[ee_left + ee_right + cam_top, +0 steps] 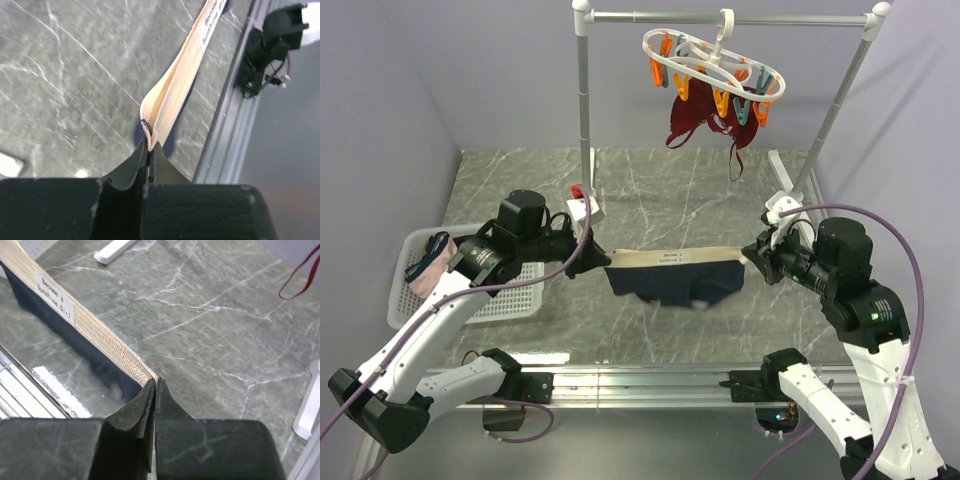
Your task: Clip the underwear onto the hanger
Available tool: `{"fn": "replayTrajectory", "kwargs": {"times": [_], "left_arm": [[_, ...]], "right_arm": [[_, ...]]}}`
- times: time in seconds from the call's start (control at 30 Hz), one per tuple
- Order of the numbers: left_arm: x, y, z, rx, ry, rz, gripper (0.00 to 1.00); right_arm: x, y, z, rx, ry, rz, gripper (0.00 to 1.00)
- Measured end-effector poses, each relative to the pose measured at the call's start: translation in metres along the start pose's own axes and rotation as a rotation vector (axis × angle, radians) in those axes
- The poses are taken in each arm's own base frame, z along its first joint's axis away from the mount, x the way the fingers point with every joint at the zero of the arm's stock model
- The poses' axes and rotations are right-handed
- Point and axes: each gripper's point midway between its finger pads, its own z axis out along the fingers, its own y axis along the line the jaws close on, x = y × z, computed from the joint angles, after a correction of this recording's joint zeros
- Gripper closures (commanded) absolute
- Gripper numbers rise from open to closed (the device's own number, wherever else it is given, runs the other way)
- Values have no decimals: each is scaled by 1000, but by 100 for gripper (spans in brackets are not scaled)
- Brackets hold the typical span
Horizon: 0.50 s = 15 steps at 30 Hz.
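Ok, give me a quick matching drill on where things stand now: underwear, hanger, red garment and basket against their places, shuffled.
1. underwear
2. hanger
3. red garment
4. basket

A. hooked on the rail
B. at the table's left edge
C. stretched between left claw and right claw
D. clipped under the hanger

Pairs: 1-C, 2-A, 3-D, 4-B
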Motion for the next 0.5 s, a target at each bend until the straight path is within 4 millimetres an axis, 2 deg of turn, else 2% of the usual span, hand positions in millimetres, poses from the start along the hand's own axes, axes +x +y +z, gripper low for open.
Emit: {"fn": "replayTrajectory", "kwargs": {"times": [0.07,0.13,0.23,0.33,0.5], "left_arm": [[6,-4,-1,14,22,-11,100],[11,-3,0,14,42,-28,100],[21,7,12,5,81,-61,100],[43,27,36,-16,154,-114,100],[91,73,90,-59,285,-193,100]], "right_arm": [[1,3,1,-14,-7,-1,100],[11,3,10,-26,22,12,100],[43,-1,40,-48,127,62,100],[69,-10,74,-48,221,113,100],[116,-36,128,30,335,165,100]]}}
